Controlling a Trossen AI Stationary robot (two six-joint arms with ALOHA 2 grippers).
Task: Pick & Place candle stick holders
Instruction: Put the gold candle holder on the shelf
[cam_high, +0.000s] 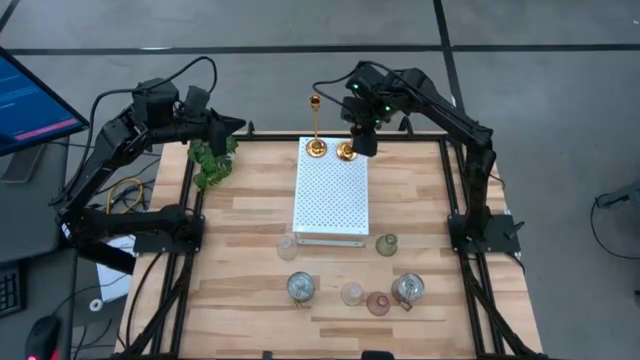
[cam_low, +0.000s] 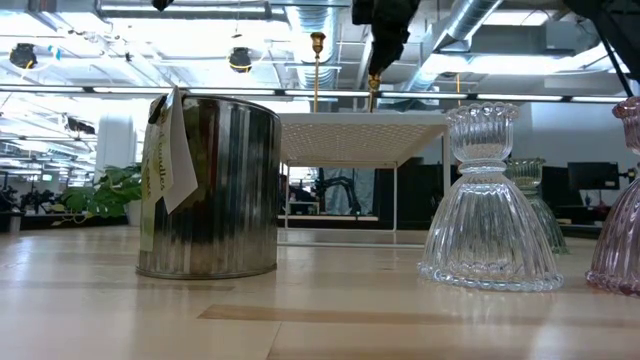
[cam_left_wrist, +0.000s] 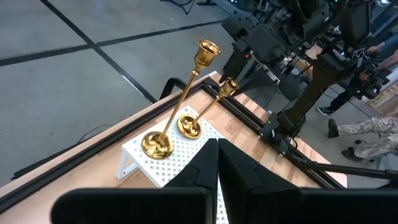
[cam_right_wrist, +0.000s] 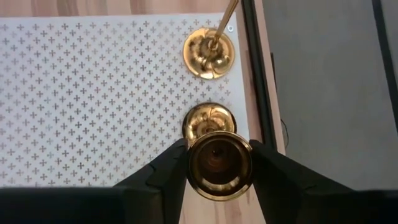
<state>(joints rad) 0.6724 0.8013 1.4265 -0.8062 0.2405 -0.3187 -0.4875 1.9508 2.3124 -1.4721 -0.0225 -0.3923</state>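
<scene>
Right gripper is clamping the gold candlestick's top, keeping it upright on the white board; left gripper is idling, fingers together.

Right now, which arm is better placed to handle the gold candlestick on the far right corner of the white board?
The right arm. Its end effector is directly above that gold candlestick, fingers on both sides of its top cup. The left end effector is shut and farther away, beside the table's far left edge.
</scene>
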